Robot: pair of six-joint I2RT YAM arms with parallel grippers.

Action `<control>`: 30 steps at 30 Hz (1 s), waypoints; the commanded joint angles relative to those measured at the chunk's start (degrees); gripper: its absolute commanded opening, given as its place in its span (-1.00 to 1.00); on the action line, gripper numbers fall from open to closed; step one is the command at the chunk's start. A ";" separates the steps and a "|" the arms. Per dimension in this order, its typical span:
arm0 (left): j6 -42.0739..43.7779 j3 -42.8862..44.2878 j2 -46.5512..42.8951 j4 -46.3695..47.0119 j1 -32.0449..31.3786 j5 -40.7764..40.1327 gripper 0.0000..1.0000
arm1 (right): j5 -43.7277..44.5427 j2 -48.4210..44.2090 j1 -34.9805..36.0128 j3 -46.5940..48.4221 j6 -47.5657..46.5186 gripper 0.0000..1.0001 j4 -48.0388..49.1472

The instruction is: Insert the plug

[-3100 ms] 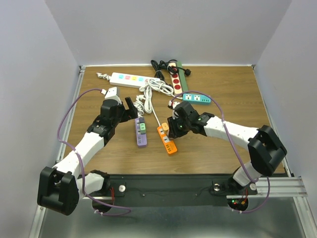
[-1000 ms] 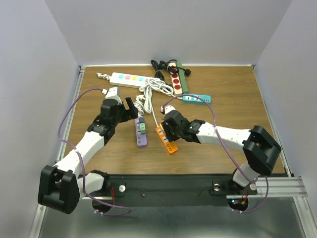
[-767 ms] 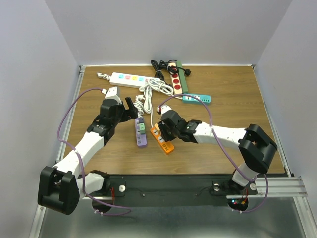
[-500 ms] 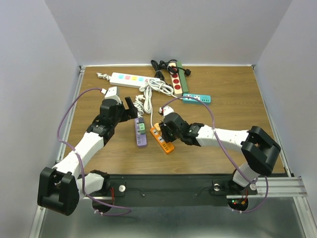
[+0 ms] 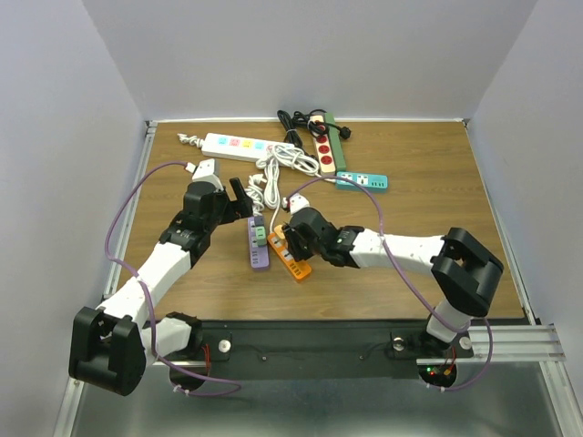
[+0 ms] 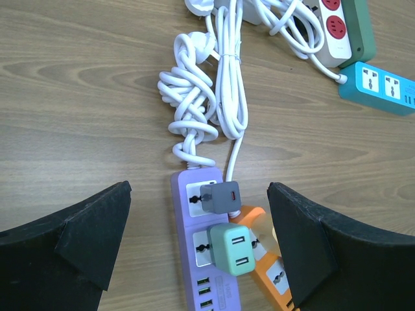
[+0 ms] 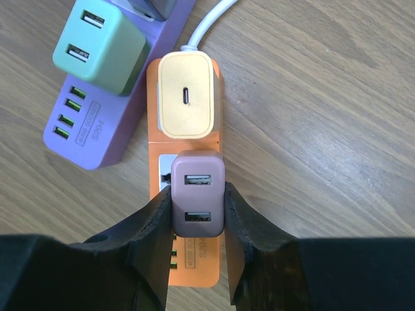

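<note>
Right tool (image 7: 198, 210): pinched tight on the brown-purple charger plug (image 7: 198, 194).
Plug place: middle of the right wrist view, on the orange power strip (image 7: 192, 262), just below the cream charger (image 7: 187, 103).
Left tool (image 6: 198, 201): wide, holding nothing.
Done: plug looks lined up on its socket.
To do: probably push it fully in, then let go.

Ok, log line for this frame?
right gripper shut on mauve USB charger | charger at orange power strip socket | left gripper open
</note>
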 commanded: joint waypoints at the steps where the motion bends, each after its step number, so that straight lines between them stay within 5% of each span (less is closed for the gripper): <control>1: 0.86 2.15 -1.64 1.79 0.40 -0.26 0.97 | -6.94 5.50 2.64 -9.69 4.05 -0.99 -16.12; 30: -0.28 -0.40 -4.45 6.44 1.72 3.26 0.97 | -6.25 20.61 12.48 -1.52 14.34 -0.99 -32.37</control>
